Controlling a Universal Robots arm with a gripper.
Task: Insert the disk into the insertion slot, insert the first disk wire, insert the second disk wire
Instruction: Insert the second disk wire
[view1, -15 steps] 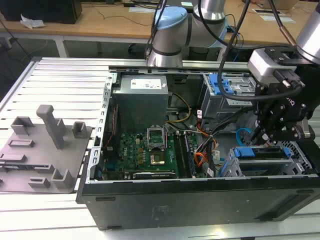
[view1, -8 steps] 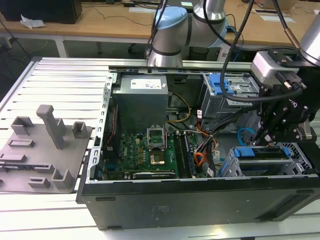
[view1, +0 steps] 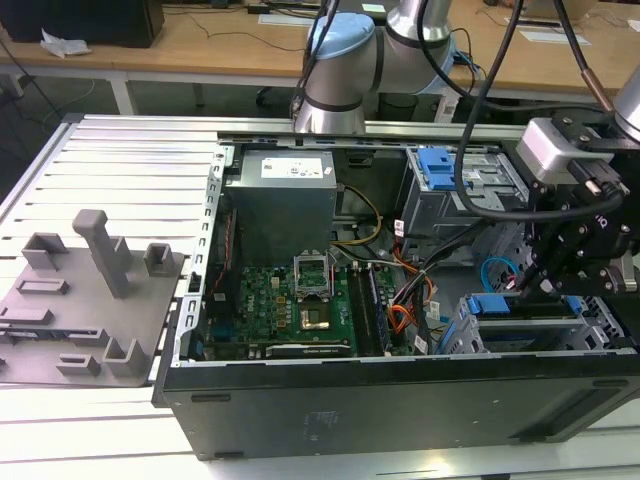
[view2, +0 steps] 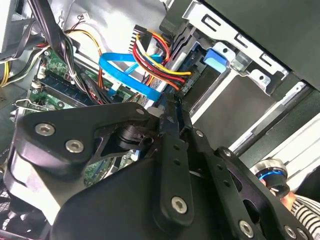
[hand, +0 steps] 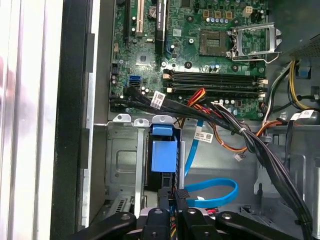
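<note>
The disk sits seated in the insertion slot, its blue carrier showing. The gripper hangs at the disk's rear edge, fingers pinched narrowly on a dark connector beside the blue data cable. A tilted connector could jam or bend at the port, and nearby bundled wires could snag.

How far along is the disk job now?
Still under way: the disk sits in the insertion slot. In hand: the gripper is at the disk's end, beside the blue cable and the coloured wires. Left open: whether either wire is seated cannot be told.
</note>
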